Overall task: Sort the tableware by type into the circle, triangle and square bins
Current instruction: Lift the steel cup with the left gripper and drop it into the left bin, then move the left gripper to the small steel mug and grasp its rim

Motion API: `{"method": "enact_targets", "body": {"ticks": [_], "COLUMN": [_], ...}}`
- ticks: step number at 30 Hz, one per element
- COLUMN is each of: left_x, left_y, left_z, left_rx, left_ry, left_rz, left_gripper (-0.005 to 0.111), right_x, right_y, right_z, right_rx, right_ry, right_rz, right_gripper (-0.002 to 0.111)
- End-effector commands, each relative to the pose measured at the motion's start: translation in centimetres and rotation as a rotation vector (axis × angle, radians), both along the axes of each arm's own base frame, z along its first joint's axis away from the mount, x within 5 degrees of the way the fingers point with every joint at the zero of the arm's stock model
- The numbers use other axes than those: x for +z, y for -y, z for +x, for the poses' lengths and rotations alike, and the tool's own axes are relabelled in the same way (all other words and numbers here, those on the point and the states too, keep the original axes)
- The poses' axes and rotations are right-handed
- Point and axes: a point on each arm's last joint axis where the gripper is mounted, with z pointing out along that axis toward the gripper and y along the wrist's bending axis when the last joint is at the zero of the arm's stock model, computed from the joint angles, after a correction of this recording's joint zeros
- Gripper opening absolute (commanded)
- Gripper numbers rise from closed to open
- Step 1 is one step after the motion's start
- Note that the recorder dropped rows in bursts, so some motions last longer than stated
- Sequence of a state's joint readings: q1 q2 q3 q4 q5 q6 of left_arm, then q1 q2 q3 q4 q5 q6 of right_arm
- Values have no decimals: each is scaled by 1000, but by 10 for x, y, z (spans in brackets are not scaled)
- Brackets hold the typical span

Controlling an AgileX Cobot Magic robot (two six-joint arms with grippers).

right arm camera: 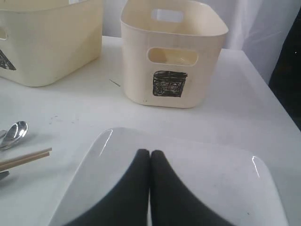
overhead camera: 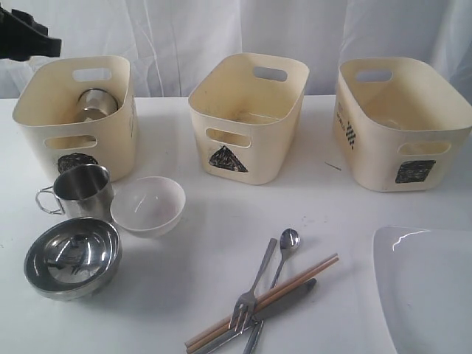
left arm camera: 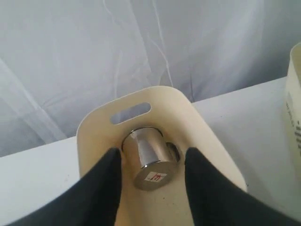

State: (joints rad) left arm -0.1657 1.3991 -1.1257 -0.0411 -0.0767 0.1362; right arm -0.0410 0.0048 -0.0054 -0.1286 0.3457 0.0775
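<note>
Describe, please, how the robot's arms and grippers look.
Both grippers are matte black. The left gripper has two broad, rounded fingers tapering to blunt tips; the right gripper looks the same. A black, angular arm part shows in the exterior view. No cables or markings show.

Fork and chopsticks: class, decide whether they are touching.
Touching. The exterior view shows the fork lying across the chopsticks, its tines overlapping them with no gap.

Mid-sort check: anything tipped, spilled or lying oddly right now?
The steel mug in the circle bin lies on its side, not upright. The fork, spoon, knife and chopsticks lie crossed in one heap. No spill or damage shows.
</note>
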Motion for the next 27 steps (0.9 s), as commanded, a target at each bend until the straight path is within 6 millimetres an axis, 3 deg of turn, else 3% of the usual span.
{"method": "enact_targets", "body": {"ticks": [1,6,13,21,27], "left_x": [26,26,-9,-69,-102], "left_y": [-5,-6,-4,-3,-2], "left_z": [-34,-65,-90,-87,-71], "left_rx": [-11,-44,-98,-56,169], "left_ry": [-30,-229,-643,-653,-634], "left_rz": [-17,-4,27,-43,-337], "left_gripper": [48,48,48,48,48], "right_x": [-1,-1,-1,-1,-1], "right_y": [0,0,0,0,0], "right_z": [0,0,0,0,0], "right_rx": [-2,-2,-2,-2,-2], "right_ry": [3,3,3,3,3], "right_rz": [4,4,4,4,4], "right_gripper": [0,0,0,0,0]}}
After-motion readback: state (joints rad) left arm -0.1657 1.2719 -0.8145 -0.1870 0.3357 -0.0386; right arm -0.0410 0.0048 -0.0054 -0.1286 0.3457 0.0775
